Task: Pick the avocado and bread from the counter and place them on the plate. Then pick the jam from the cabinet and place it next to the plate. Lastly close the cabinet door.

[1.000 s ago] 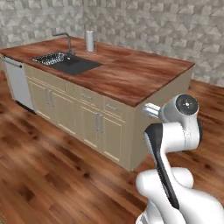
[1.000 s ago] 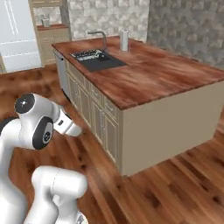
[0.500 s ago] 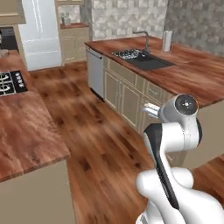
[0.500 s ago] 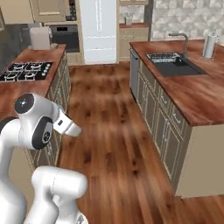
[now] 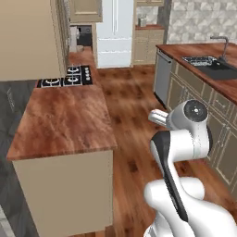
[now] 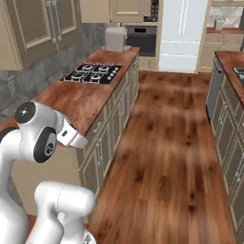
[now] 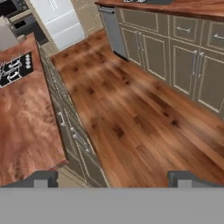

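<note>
at lower edge of hand view, pincer (image 7: 111, 178) spread wide, grasping nothing; counter (image 7: 19, 127) at left of frame; avocado, bread, plate not sighted.

We note glossy white rounded arm links (image 5: 185, 203), dark grey disc joint caps (image 5: 196, 110), black strip along link side (image 5: 167, 173). Two small dark grey blocky finger tips (image 7: 40, 178).

White Franka arm (image 5: 178, 152) folded close above its base, elbow up, wrist angled forward and down. Two-finger gripper (image 7: 113, 178) with dark tips spread wide apart, nothing between them.
</note>
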Controlling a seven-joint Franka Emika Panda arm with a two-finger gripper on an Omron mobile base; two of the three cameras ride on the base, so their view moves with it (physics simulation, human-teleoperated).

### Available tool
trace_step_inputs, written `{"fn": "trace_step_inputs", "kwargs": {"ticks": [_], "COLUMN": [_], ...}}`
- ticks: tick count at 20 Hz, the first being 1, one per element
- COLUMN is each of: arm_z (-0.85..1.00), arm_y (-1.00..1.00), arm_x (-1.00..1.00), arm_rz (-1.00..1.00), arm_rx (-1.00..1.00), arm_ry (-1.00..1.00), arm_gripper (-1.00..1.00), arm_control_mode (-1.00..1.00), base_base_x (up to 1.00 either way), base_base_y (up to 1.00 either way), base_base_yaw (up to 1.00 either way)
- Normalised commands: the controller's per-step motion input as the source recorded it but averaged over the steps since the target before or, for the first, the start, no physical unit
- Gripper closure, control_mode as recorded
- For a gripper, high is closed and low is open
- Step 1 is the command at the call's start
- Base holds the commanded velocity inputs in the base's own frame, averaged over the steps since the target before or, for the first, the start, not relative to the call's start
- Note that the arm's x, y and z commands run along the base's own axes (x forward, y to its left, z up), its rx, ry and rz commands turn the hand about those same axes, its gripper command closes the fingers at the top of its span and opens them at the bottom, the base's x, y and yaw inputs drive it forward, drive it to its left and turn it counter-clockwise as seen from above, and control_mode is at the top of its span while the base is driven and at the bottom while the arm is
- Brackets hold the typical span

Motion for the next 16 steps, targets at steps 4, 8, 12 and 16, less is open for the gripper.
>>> {"fn": "trace_step_inputs", "kwargs": {"ticks": [4, 8, 12, 16], "arm_z": [0.00, 0.00, 0.00, 0.00], "arm_y": [0.00, 0.00, 0.00, 0.00], "arm_x": [0.00, 0.00, 0.00, 0.00], "arm_rz": [0.00, 0.00, 0.00, 0.00], "arm_rx": [0.00, 0.00, 0.00, 0.00], "arm_ry": [0.00, 0.00, 0.00, 0.00], "arm_gripper": [-1.00, -1.00, -1.00, -1.00], "arm_control_mode": [1.00, 1.00, 1.00, 1.00], "base_base_x": [0.03, 0.00, 0.01, 0.01], "base_base_y": [0.00, 0.00, 0.00, -0.02], "base_base_yaw": [0.51, 0.51, 0.51, 0.48]}}
